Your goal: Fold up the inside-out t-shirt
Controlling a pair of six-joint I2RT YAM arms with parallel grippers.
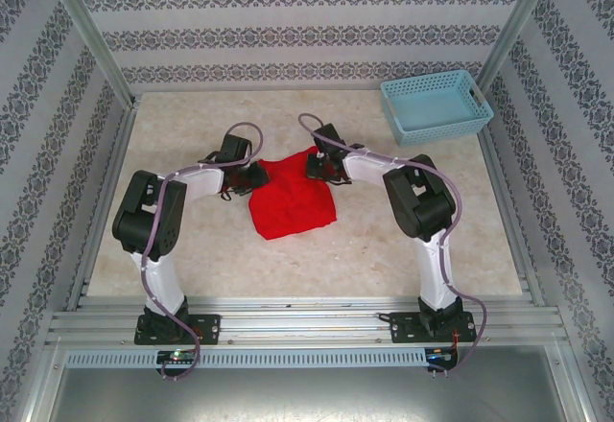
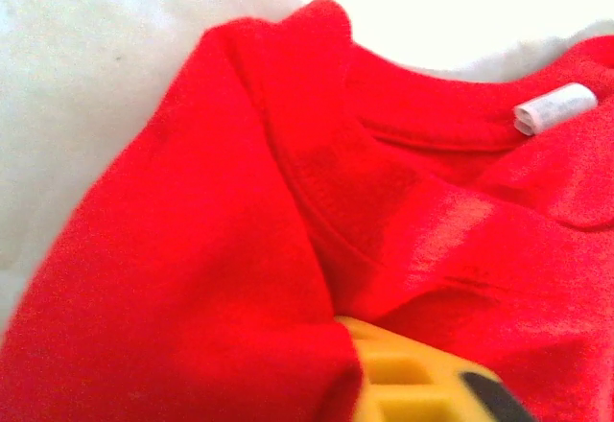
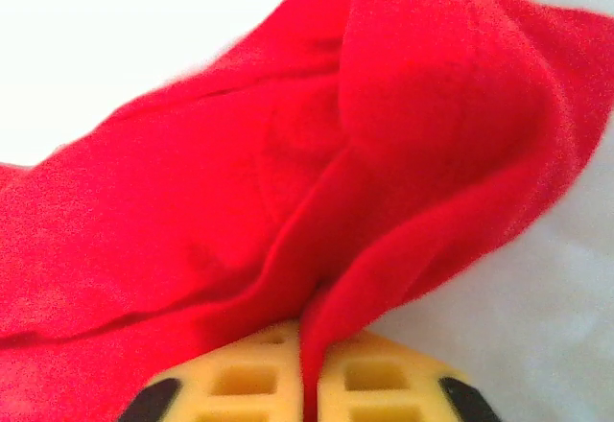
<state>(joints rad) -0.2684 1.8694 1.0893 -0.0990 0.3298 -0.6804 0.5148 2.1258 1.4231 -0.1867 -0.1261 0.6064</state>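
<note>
The table (image 1: 384, 249) is a pale beige, marbled slab across the middle of the frame. A red shirt (image 1: 291, 197) lies bunched and wrinkled at its centre, with a white tag (image 2: 554, 108) at the collar. A light blue basket (image 1: 436, 105) sits at the upper right, well apart from the shirt.

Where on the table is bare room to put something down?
Free: the wide strip of beige table between the plain red cloth t-shirt and the near edge; also the far-left corner, opposite the light blue plastic basket. Crowded: the middle, where left gripper and right gripper meet the shirt.
</note>
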